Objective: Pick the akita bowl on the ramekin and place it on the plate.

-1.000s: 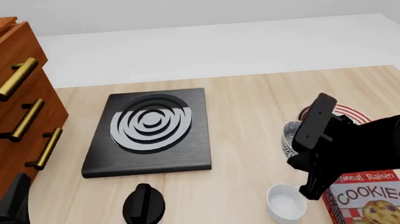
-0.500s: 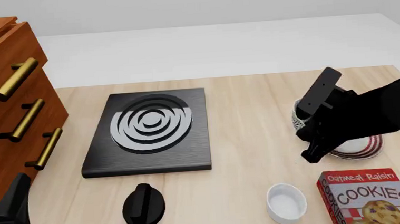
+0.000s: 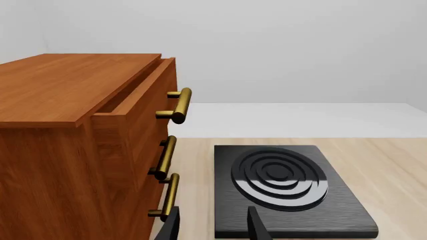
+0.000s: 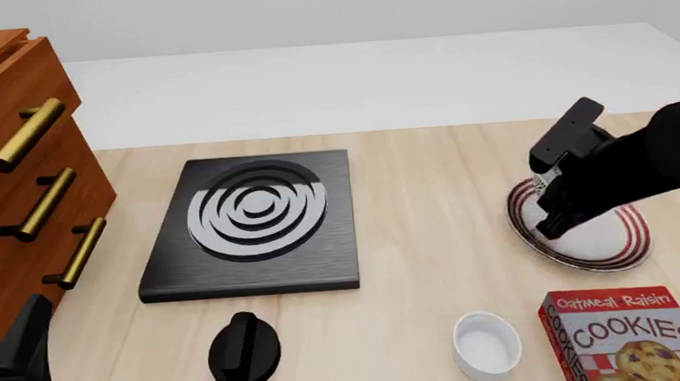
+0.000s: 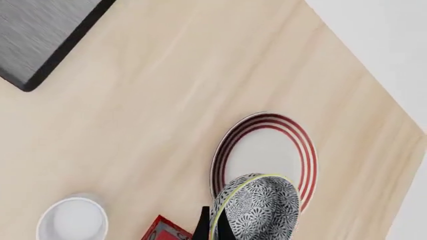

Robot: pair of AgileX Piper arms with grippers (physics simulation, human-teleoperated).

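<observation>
Right gripper (image 5: pixel 212 227) carried akita bowl (image 5: pixel 257 207) over plate (image 5: pixel 267 150).

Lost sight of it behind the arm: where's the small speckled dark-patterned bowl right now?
The speckled bowl is held in the right gripper above the red-ringed white plate, right side of the front view.

Akita bowl (image 5: pixel 257 207): we see it speckled, tilted above the plate.
Plate (image 4: pixel 619 245): red-ringed, flat on the table.
Ramekin (image 4: pixel 486 346): white, upright, near us.
</observation>
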